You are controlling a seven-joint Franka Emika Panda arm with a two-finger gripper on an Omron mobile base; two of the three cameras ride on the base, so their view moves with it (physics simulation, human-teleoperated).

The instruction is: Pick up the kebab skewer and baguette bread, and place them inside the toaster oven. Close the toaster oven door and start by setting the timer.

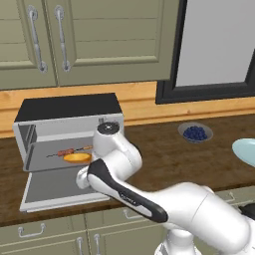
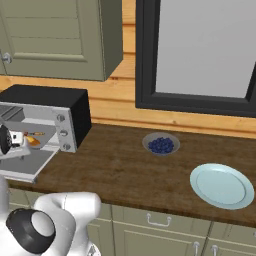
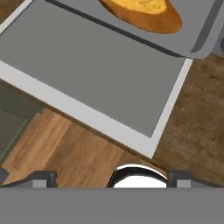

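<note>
Baguette bread (image 1: 77, 158) and kebab skewer (image 1: 69, 151) sit inside the toaster oven (image 1: 67, 130); my gripper (image 3: 111, 177), fingers spread empty, hovers over the lowered toaster oven door (image 3: 94, 74), presumably to lift it.

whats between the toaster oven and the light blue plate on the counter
A bowl of blueberries sits on the wooden counter between the toaster oven and the plate, nearer the back wall. The right base view shows this best.

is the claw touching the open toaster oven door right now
Apart. In the hand view the claw hangs open above the toaster oven door, with wooden floor visible between.
</note>
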